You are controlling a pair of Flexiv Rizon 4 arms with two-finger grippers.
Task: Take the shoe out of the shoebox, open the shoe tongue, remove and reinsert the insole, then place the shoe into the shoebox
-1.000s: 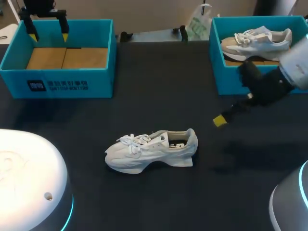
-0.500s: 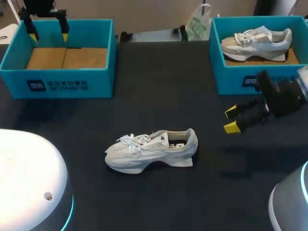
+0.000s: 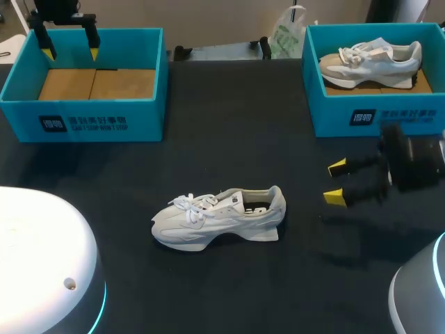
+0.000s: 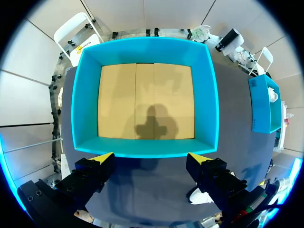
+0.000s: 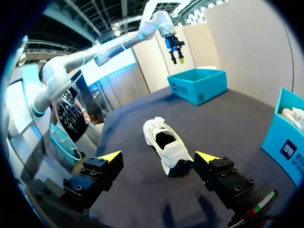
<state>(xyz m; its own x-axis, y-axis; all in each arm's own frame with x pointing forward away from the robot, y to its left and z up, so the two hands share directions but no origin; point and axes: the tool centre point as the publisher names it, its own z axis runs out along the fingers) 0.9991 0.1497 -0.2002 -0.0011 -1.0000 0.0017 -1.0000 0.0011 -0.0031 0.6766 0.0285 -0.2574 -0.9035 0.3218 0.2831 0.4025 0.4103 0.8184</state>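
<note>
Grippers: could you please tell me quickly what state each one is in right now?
Left gripper: open, holding nothing, above the left shoebox.
Right gripper: open, holding nothing, apart from the shoe.

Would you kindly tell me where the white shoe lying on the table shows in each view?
Head view: shoe mid-table.
Left wrist view: a white scrap behind the left gripper, probably it.
Right wrist view: ahead of the right gripper, heel nearest.
Shared landmark: the empty blue box.
</note>
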